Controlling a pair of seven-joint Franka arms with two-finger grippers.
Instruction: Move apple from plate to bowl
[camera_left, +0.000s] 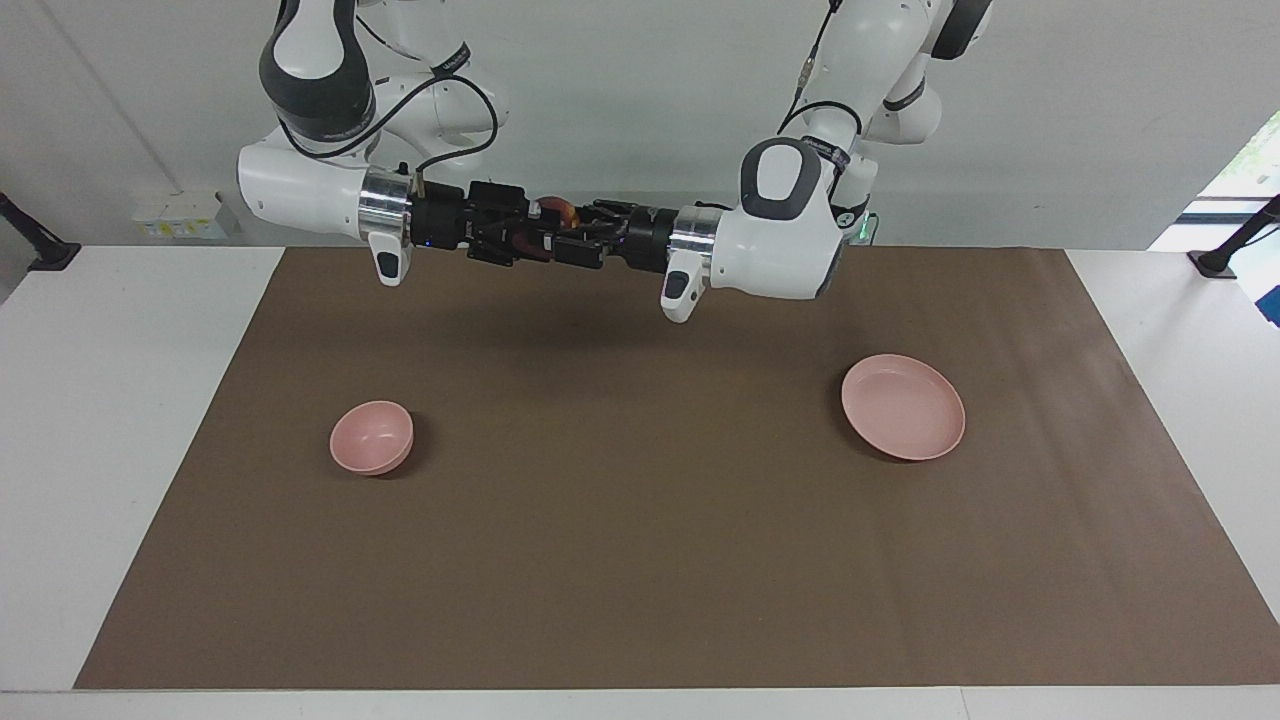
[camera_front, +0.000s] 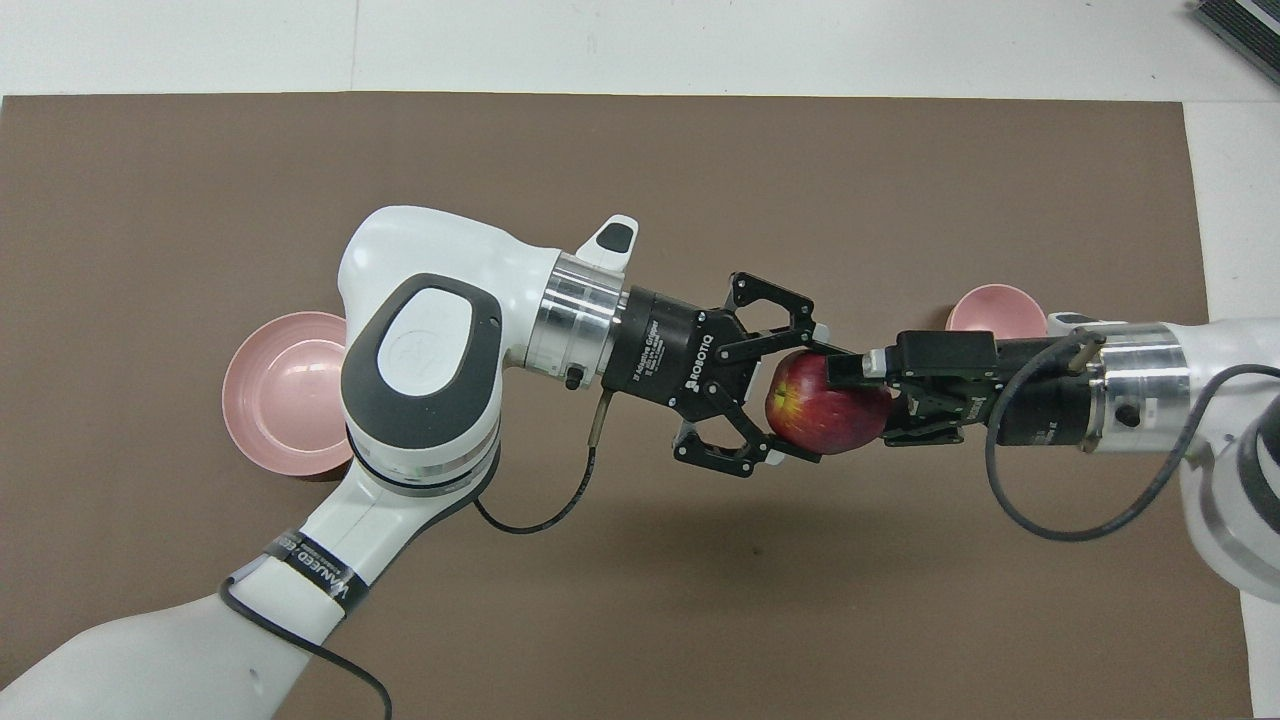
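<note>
The dark red apple (camera_front: 825, 405) is held in the air by my left gripper (camera_front: 800, 403), whose fingers are shut on its sides. My right gripper (camera_front: 858, 395) is open and meets it head-on, with its fingers above and below the apple. In the facing view both grippers, the left (camera_left: 572, 236) and the right (camera_left: 542, 234), hide most of the apple (camera_left: 562, 211). They hang over the mat between plate and bowl. The pale pink plate (camera_left: 903, 407) lies empty toward the left arm's end and also shows in the overhead view (camera_front: 280, 395). The small pink bowl (camera_left: 371, 436) stands empty toward the right arm's end; the right gripper partly hides it in the overhead view (camera_front: 995, 310).
A brown mat (camera_left: 640, 560) covers most of the white table (camera_left: 110, 420). Only the plate and the bowl stand on it.
</note>
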